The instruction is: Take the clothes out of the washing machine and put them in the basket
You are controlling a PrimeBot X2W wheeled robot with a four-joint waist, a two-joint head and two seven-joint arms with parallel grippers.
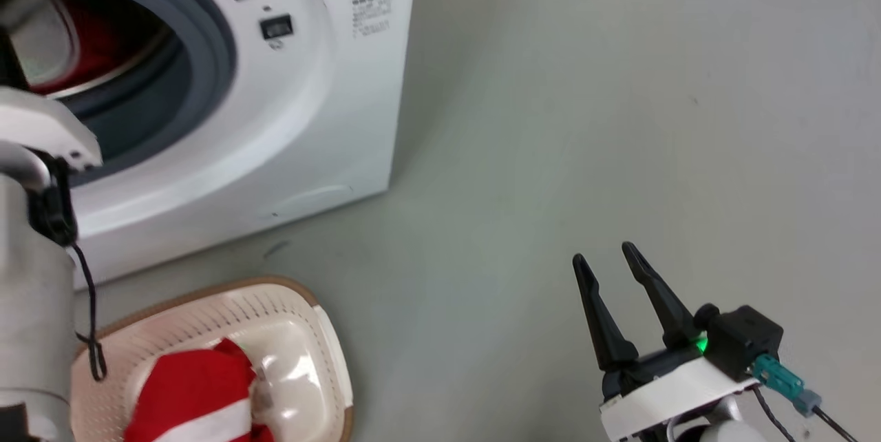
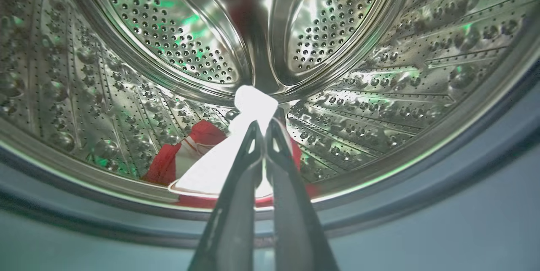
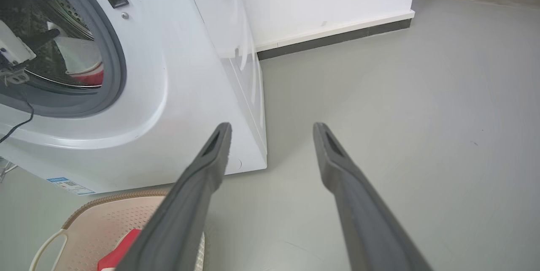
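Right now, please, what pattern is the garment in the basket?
The garment is red-and-white striped; head view.

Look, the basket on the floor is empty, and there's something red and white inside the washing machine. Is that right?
Not quite. The basket is not empty: a striped garment, red and white, lies in it, as the head view shows. The rest holds: a red-and-white cloth is inside the washing machine.
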